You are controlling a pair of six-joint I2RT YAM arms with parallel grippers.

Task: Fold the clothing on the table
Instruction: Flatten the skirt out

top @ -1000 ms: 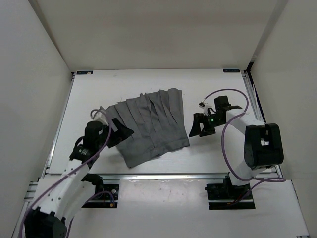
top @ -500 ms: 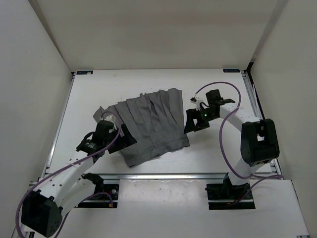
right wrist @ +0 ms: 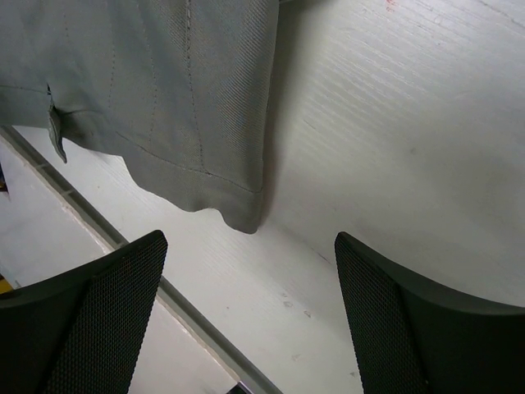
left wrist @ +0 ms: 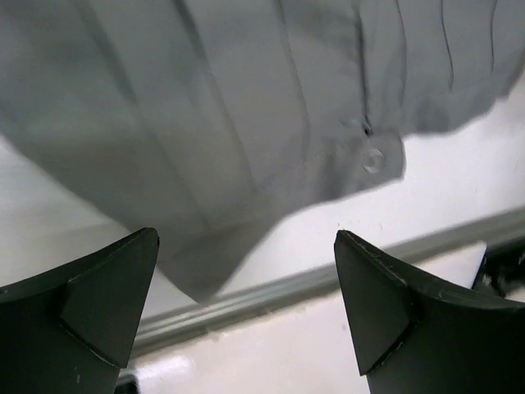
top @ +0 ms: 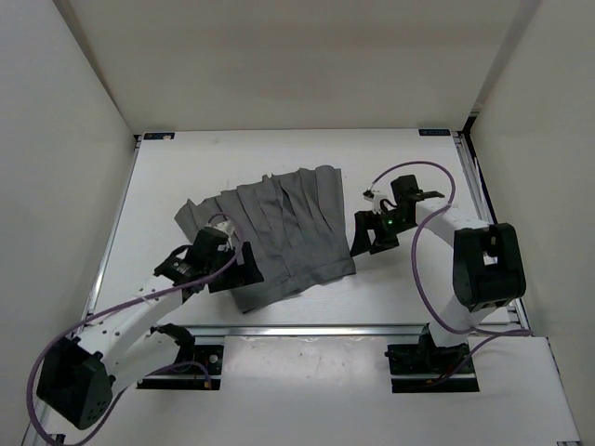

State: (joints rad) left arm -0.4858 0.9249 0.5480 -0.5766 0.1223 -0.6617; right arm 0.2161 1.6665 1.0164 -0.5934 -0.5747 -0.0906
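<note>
Left gripper [left wrist: 246, 238] is spread wide, and there is nothing between its fingers [left wrist: 98, 304]. You're hanging over the near left corner of the clothing [top: 279, 232]. In the left wrist view, grey pleated fabric fills much of the view ahead of your fingertips. Its pointed corner dips toward the gap between them, nearer the finger on the left of that view. Ahead of the other finger there's a small round button [left wrist: 373, 160] on the hem. Just past the corner, between your tips, you have white table [top: 409, 167] and then the metal rail [left wrist: 328, 275] crossing the gap. From these views I cannot tell whether either finger is touching cloth.

Over to your right gripper [right wrist: 250, 238]: jaws also well apart, holding nothing. Its fingers straddle bare table, and the garment's near right corner sits just ahead of the gap, about midway between the tips. Stitched hem and pleats stretch away ahead of the finger on the left of that view. Ahead of the other finger it's plain white surface. The rail runs diagonally under the left-of-view finger.

From above, the garment lies spread flat mid-table with its pleats fanned toward the far side, between your two grippers. Your left fingers overlap its near left edge, and your right fingers sit just beside its right edge.
</note>
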